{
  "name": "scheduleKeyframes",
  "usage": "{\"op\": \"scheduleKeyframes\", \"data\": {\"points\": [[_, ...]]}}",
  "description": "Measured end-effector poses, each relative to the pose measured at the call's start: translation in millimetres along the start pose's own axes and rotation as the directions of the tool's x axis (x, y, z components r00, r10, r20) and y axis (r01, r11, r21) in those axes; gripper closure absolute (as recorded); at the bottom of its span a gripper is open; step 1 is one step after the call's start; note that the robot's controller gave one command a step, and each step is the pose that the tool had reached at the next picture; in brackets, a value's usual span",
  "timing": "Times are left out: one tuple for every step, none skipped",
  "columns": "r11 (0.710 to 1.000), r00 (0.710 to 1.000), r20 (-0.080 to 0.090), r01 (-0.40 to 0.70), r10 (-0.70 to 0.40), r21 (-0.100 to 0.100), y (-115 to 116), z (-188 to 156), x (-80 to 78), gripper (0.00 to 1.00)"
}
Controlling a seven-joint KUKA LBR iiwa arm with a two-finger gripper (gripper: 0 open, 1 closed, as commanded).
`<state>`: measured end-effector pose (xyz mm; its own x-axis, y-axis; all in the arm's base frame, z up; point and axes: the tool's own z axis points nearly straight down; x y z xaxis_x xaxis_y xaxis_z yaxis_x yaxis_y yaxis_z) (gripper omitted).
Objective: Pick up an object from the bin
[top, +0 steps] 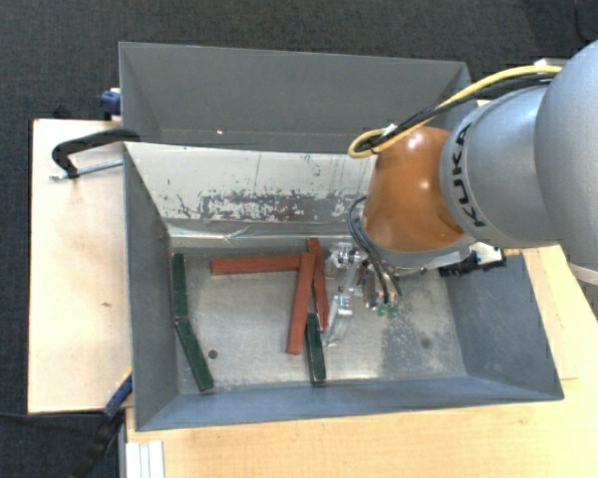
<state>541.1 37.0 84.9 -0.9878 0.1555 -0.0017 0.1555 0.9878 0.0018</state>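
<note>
Looking down into the grey metal bin (145, 297), what does it hold? asks the first speaker.

Six flat, narrow strips on a scuffed, speckled floor, the second replies. Three are red-brown. One red-brown strip (257, 264) lies crosswise near the back wall. Two more, a slanted red-brown pair (301, 312), lean side by side from the back towards the front, their upper ends meeting the crosswise one. Three are dark green. Two green strips (179, 289) lie end to end along the left wall, the nearer one angled into the front left corner. A short green strip (315, 357) lies at the front middle, its upper end touching the lower end of the slanted pair.

And where is the gripper (339, 312)?

It hangs low in the middle of the bin, just to the right of the slanted red-brown pair and above the upper end of the short green strip. Whether it is open or closed cannot be told, and nothing can be seen held in it. Above it sit a rounded orange cover (414, 192) and the silver arm (538, 167), which enters from the right with a yellow cable (478, 88) looped over it.

Is any writing legible?

Only the dark lettering "KUKA" (462, 182), running sideways on the arm beside the orange cover.
</note>
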Motion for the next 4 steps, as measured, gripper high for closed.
{"op": "scheduleKeyframes", "data": {"points": [[0.995,0.995,0.005,-0.095,0.095,-0.002,7.1,1.9,-4.5,0.0],[0.998,0.998,0.002,-0.061,0.061,0.0,8.7,-5.9,-8.8,0.0],[0.978,0.978,0.004,0.211,-0.211,0.001,16.4,-9.7,-18.4,0.0],[0.995,0.995,0.004,0.096,-0.096,-0.001,18.8,-9.9,-31.1,0.0]]}}
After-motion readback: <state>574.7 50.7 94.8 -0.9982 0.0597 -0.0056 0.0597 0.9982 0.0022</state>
